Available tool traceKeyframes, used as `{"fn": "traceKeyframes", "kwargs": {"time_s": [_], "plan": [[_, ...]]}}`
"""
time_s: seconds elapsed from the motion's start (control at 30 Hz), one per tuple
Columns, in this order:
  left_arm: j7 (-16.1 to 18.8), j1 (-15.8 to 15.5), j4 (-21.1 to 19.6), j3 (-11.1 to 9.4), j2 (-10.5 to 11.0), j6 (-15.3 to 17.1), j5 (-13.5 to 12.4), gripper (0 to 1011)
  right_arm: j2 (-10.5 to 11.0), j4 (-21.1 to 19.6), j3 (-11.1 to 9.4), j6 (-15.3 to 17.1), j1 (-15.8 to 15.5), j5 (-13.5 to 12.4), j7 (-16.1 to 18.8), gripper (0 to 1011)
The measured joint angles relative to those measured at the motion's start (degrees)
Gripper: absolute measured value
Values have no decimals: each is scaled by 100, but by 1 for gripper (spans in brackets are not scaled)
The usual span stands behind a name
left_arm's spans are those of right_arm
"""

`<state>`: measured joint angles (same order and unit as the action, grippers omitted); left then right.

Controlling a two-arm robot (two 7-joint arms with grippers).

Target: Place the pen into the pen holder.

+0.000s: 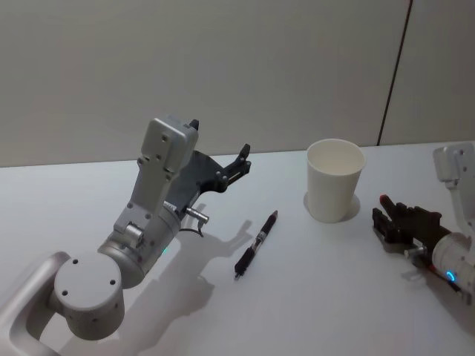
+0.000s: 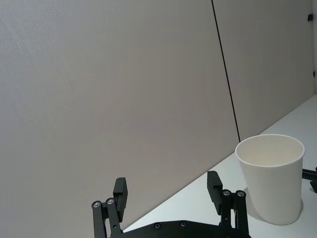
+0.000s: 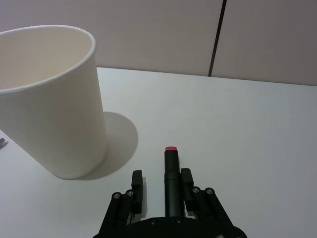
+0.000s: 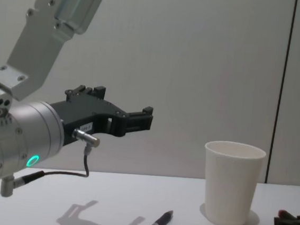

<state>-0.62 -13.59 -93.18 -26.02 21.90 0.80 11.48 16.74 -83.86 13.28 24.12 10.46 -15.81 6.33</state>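
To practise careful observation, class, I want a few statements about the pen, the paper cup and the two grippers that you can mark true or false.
1. The pen lies flat on the table, to the left of the paper cup. True.
2. The paper cup is tipped on its side. False: it stands upright, mouth up.
3. The left gripper is raised above the table with its fingers open. True.
4. The pen on the table touches the cup. False: bare table lies between them.
5. The right gripper hangs high over the cup. False: it sits low at the table, to the right of the cup.
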Motion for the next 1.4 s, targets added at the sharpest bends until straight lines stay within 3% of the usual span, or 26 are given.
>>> {"fn": "traceKeyframes", "kwargs": {"time_s": [1.4], "plan": [[0,0,0,0,0,0,0,1001,0,4,0,0,-1,1,1,203]]}}
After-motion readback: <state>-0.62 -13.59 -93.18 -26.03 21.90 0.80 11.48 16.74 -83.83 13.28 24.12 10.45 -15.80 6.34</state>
